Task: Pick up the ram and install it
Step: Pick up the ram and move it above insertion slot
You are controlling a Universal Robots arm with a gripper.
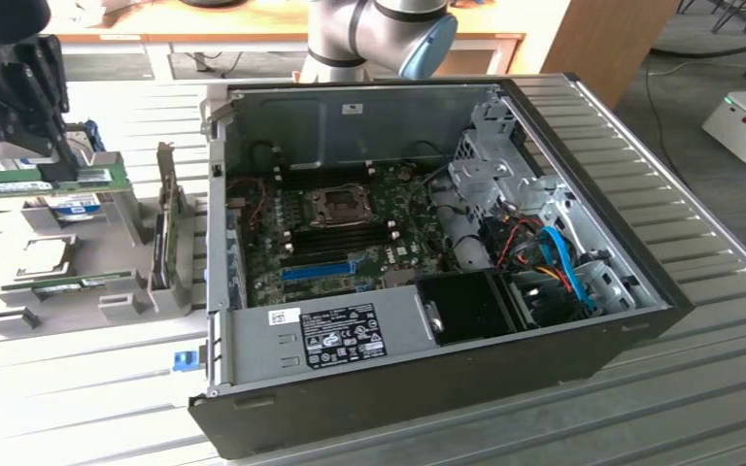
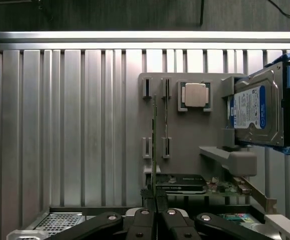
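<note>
The hand (image 2: 156, 212) pinches narrowly on the ram (image 2: 155, 150), held edge-on between its fingertips, at ten o'clock from the computer case (image 1: 387, 398).

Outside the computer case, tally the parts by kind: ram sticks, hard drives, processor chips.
Ram sticks: 2, the ram in the end effector and a second stick in the grey holder
Hard drives: 1
Processor chips: 1
Total: 4

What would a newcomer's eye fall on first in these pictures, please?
The open computer case, its motherboard bared, lies in the middle of the exterior view. At that view's left the gripper is shut on the ram, at a grey parts holder. A silver hard drive stands on that holder.
</note>
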